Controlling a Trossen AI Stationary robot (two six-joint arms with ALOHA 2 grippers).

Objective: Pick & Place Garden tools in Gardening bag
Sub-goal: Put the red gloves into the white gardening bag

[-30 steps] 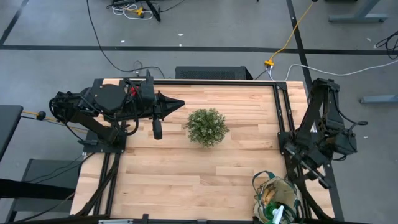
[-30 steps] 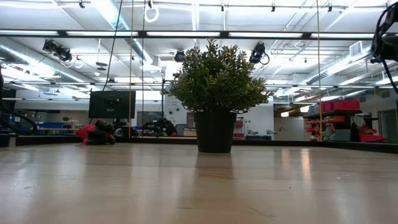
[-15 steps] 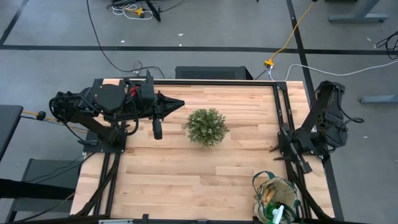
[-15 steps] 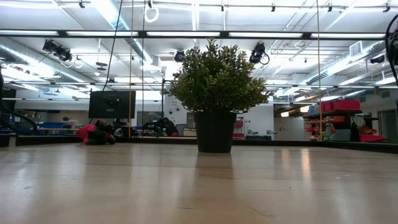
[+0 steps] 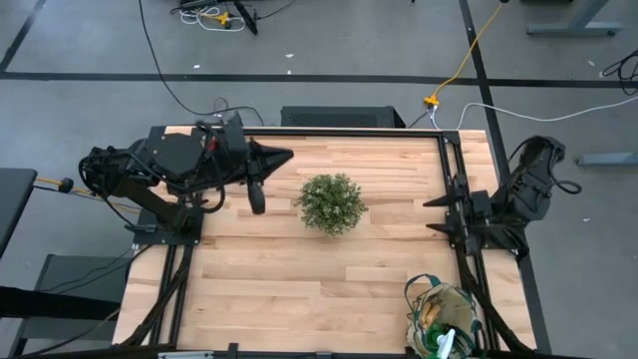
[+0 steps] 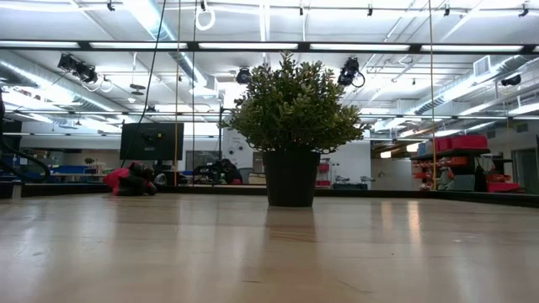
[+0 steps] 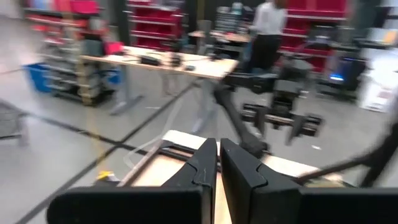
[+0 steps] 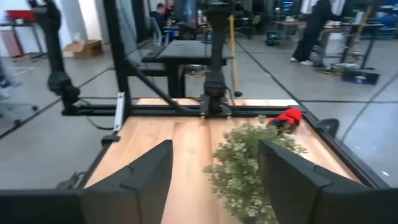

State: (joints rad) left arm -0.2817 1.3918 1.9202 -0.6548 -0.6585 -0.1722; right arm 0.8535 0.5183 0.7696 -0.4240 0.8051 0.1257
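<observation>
The gardening bag (image 5: 444, 319), beige with green trim, stands at the table's near right corner. Several garden tools lie inside it, among them a white part (image 5: 446, 344). A red bundle (image 8: 286, 117), gloves by its colour, lies at the table's far left (image 6: 126, 178), below the left arm. My left gripper (image 5: 287, 155) hangs high over the far left of the table, shut and pointing toward the right edge; nothing is between its fingers (image 7: 219, 163). My right gripper (image 5: 437, 215) stands open at the right edge, pointing level toward the plant, with nothing between its fingers (image 8: 214, 180).
A round bushy plant (image 5: 332, 202) in a dark pot (image 6: 290, 178) stands mid-table between the two grippers. Bare wood (image 5: 289, 279) stretches across the near left. Black frame rails (image 5: 451, 170) run along the table's sides. People stand in the room beyond (image 7: 267, 25).
My right gripper has swung away from the bag, going toward the far edge along the table's right side, and has turned from slanting toward the near edge to pointing at the plant. My left gripper has turned slightly toward the far edge.
</observation>
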